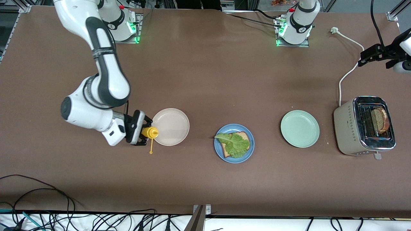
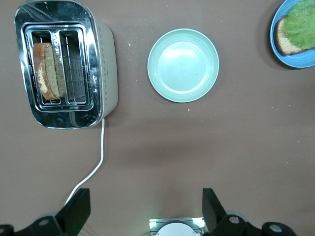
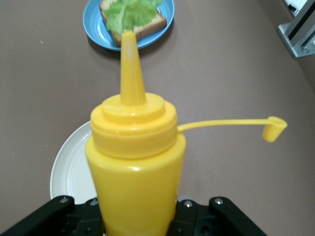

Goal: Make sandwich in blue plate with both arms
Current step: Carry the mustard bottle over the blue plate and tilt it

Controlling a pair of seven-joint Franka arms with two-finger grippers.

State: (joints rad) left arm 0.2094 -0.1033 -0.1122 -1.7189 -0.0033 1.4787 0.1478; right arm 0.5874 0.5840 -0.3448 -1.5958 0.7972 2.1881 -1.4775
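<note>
In the front view, the blue plate (image 1: 234, 143) lay nearest the camera, holding one bread slice (image 1: 236, 143) under a lettuce leaf (image 1: 234, 143). At its nine o'clock, by the beige plate (image 1: 170, 126), the right gripper (image 1: 143, 132) clasped a yellow mustard bottle (image 1: 150, 132), probably for sauce. The left gripper (image 1: 372, 54) waited over the toaster's cord (image 1: 346, 73).

The left wrist view showed its fingers (image 2: 76, 212) spread and empty, with a second slice (image 2: 47, 71) in the toaster (image 2: 64, 64) beside the mint plate (image 2: 183, 65).

The right wrist view revealed the bottle's cap (image 3: 273, 129) dangling open.
</note>
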